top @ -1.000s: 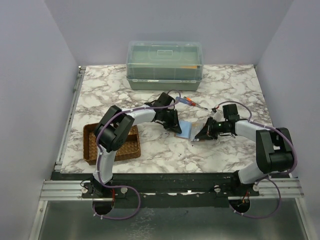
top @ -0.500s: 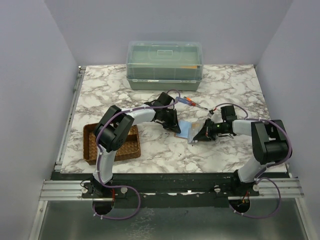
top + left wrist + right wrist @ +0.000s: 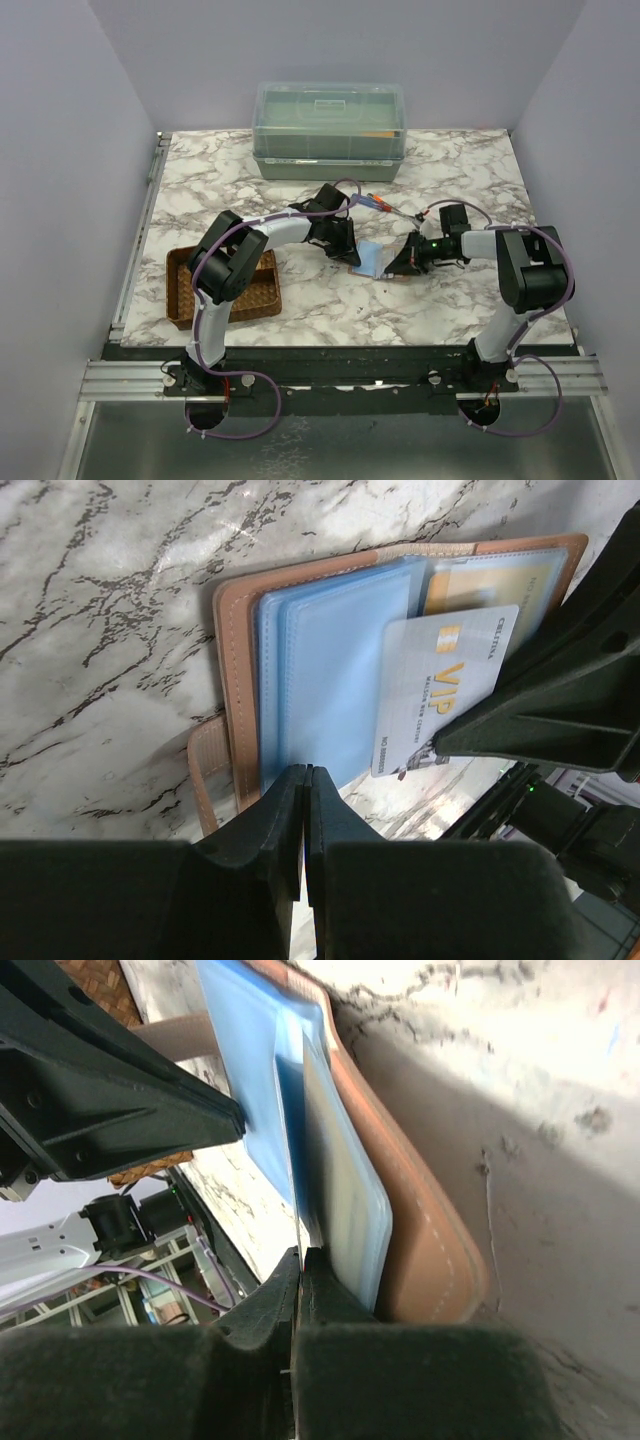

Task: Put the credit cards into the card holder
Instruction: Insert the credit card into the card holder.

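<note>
Beyond the black left claw (image 3: 304, 772): pinkish-tan card holder (image 3: 236, 680) lined light blue, silver-white card (image 3: 440, 695) lettered gold, tan-gold card (image 3: 490, 582). Underneath, white table (image 3: 100, 630) veined grey-black like marble.

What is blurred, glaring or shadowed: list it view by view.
Left wrist: left fingers soft, silver card crisp, glare on the marble table. Right wrist: right fingers and card edge blurred, dark shadow beside the card holder. Top: evenly lit, sharp.

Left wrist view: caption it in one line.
Right hand holds a white card at the open card holder; left hand pinches its blue sleeve.
</note>
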